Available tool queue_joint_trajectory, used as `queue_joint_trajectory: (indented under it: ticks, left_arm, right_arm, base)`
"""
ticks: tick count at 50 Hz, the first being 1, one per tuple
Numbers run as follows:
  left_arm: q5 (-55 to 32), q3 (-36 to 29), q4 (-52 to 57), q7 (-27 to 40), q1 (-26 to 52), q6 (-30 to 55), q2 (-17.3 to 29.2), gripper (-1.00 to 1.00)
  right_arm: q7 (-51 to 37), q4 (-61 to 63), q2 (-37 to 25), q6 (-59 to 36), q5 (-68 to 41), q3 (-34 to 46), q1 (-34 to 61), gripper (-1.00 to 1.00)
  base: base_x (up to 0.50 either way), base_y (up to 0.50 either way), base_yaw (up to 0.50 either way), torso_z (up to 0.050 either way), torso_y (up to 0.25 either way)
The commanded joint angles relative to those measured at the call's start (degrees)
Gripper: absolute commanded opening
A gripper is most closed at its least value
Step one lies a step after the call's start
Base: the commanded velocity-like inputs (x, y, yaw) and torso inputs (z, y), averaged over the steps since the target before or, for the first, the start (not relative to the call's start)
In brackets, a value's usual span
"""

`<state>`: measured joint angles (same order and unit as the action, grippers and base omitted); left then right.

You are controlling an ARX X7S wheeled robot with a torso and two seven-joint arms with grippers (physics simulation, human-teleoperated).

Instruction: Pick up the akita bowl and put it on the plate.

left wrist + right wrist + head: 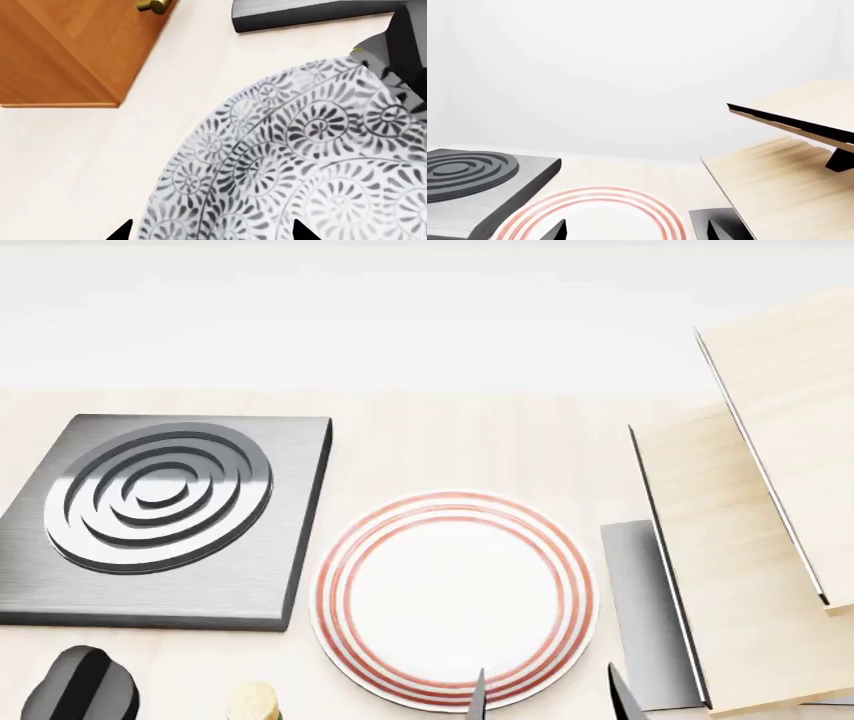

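The akita bowl (313, 160), white with a dense grey-blue floral pattern, fills much of the left wrist view and is out of the head view. My left gripper (212, 234) is open, its two dark fingertips (123, 232) spread wide, with part of the bowl showing between them; I cannot tell if they touch it. The plate (454, 600), white with thin red rings, lies on the pale counter at the centre of the head view. My right gripper (547, 698) hangs open over the plate's (594, 215) near right edge, holding nothing.
A dark grey square burner (160, 515) sits left of the plate. Slanted light wooden boards (747, 540) and a grey slab (641, 610) stand to its right. A wooden cabinet (67, 50) with a brass knob (153, 5) is near the bowl.
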<state>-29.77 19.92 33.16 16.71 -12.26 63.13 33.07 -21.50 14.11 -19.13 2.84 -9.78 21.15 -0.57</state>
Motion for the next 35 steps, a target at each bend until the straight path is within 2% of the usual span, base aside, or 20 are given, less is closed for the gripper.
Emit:
queue_joint_trajectory:
  ticks: [1,14,15,28,35]
  left_arm:
    - [0.4,-2.2,-2.1,-0.3,-0.3,-0.4,0.2,1.00]
    - [2.2,-7.6,-6.9,-1.0,1.0,-1.2,1.0,1.00]
    - [2.2,-7.7,-7.3,-1.3,1.0,-1.4,1.1,-1.00]
    - [3.7,-9.2,-7.6,-1.5,0.2,-4.1,1.9,-1.00]
    - [5.5,-4.8,-1.9,0.9,-2.3,-10.1,0.9,-1.00]
  right_arm:
    - [-0.1,-0.2,-0.1,0.4,0.0,0.3,0.0,1.00]
    - [-0.2,-0.3,-0.2,0.7,-0.2,0.4,0.0,1.00]
    - [-0.2,-0.2,-0.2,0.6,-0.2,0.4,0.0,1.00]
    - [-0.2,-0.8,-0.2,0.9,-0.4,0.6,0.3,1.00]
    - [-0.3,-1.2,-0.4,0.9,-0.7,0.4,0.5,1.00]
  base:
    - [0.00,0.00,0.00,0.000,0.000]
    - [0.00,0.00,0.00,0.000,0.000]
    - [0.00,0.00,0.00,0.000,0.000]
    - [0.00,0.00,0.00,-0.003,0.000]
    - [0.00,0.00,0.00,-0.003,0.000]
